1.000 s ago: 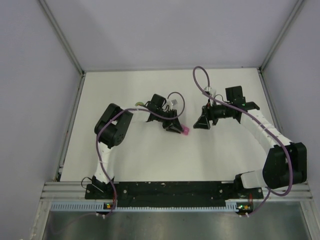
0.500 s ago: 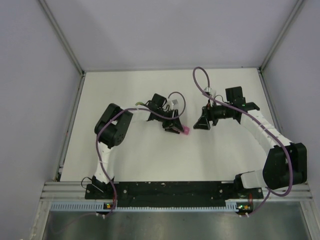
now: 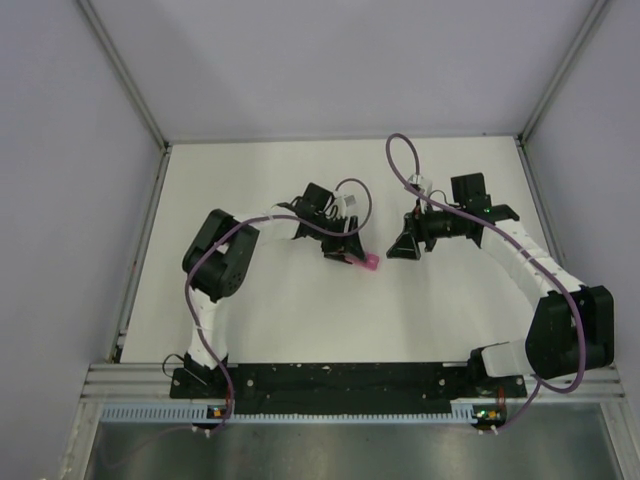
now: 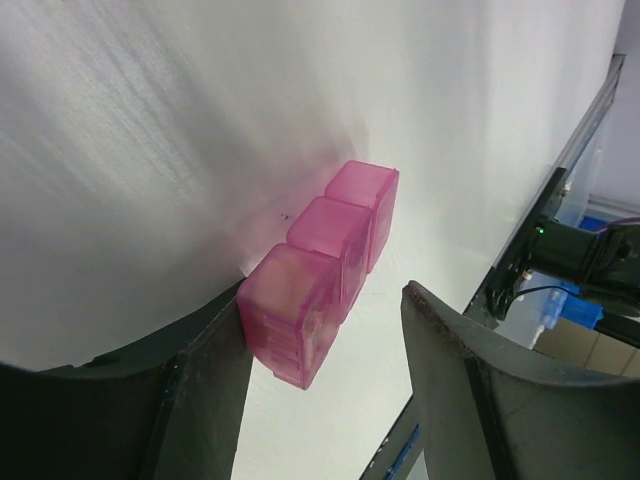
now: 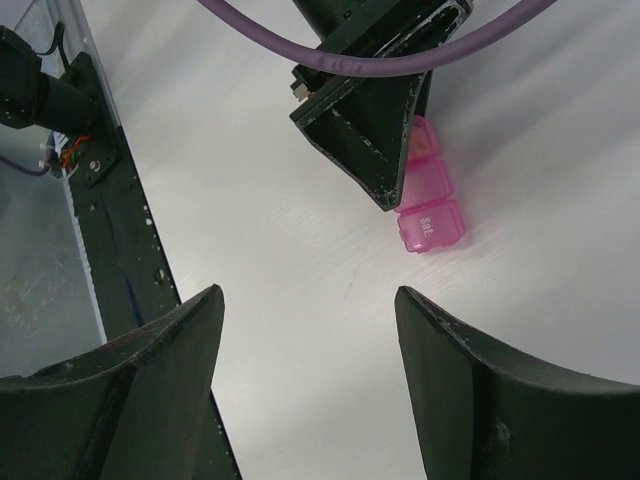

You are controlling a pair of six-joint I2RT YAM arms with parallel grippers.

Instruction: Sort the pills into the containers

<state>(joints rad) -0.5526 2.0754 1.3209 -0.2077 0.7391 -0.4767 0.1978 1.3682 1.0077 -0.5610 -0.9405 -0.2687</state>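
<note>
The containers are one bright-pink translucent pill box (image 3: 368, 263) with three joined square compartments, lids closed, lying on the white table near its middle. My left gripper (image 3: 345, 254) is open around its end. In the left wrist view the box (image 4: 330, 245) rests against the left finger (image 4: 205, 380), and a clear gap separates it from the right finger (image 4: 470, 380). My right gripper (image 3: 403, 246) stands open a short way to the right, nothing between its fingers. In the right wrist view the box (image 5: 430, 205) shows a "Sat" label. Something pale orange, likely pills, shows through the lid at the box's other end.
Grey walls and metal frame rails (image 3: 140, 230) enclose the white table (image 3: 300, 320). A black base rail (image 3: 340, 378) runs along the near edge. A purple cable (image 5: 400, 62) and the left arm's finger (image 5: 370, 130) hang over the box in the right wrist view.
The left gripper's jaws have spread apart around the pill box, and the left arm's elbow has shifted slightly left. The box and the right arm have stayed put.
</note>
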